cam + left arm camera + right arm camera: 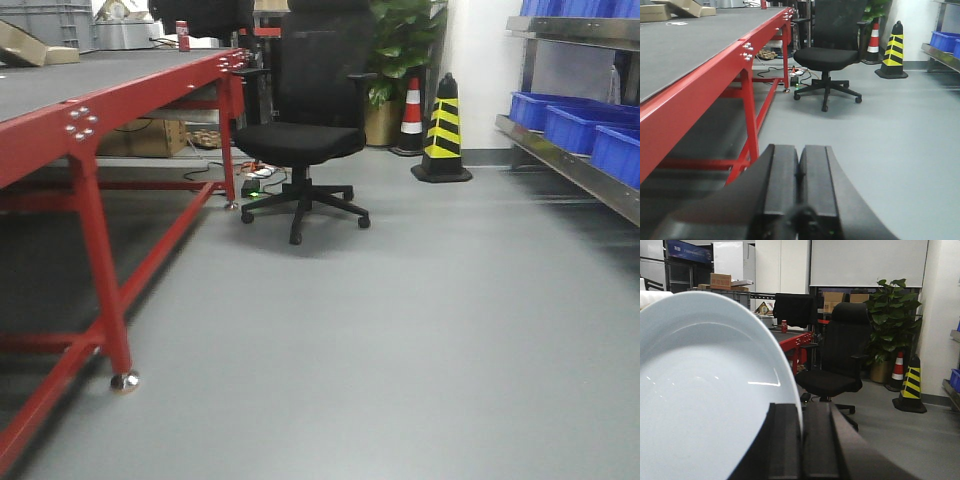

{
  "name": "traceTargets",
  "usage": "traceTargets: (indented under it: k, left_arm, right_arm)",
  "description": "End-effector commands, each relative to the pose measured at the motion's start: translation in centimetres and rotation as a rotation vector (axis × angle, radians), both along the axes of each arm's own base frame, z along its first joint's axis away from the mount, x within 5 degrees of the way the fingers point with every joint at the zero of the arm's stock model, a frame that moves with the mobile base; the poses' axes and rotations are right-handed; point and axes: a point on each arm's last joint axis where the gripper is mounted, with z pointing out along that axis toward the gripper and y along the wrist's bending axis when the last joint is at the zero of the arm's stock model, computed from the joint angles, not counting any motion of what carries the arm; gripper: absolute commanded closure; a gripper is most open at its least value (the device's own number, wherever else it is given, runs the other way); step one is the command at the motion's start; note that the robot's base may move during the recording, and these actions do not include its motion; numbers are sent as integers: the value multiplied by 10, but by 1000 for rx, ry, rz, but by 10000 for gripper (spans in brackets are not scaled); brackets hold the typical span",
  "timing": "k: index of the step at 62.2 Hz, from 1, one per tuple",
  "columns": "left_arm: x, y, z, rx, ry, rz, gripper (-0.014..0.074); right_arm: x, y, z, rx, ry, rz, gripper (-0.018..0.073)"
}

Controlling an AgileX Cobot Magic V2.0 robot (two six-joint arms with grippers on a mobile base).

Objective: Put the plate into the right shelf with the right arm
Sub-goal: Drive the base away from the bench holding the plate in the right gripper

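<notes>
The right tool pinches the plate at its 3 o'clock rim. It looks stiff, glossy and breakable, probably slippery. The left tool is closed and empty.

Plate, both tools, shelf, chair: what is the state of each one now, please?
plate: gripped by its rim, standing on edge, not resting on anything.
right tool: shut on the plate.
left tool: shut, holding nothing.
right shelf: holds blue bins; plate not yet placed there.
office chair: unoccupied, upright beside the red table.
black-and-yellow cone: standing upright.
</notes>
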Motion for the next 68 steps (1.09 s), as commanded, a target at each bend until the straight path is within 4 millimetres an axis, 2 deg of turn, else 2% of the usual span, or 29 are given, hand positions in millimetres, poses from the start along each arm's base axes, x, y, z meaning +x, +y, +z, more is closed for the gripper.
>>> traceTargets:
  k: [1,68]
  left_arm:
    - [-1,1,5,-10,-83,9,643]
    - [-1,1,5,-10,-83,9,643]
  right_arm:
    - [-4,0,17,15,-119,3,505]
    - [-4,0,17,14,-118,2,505]
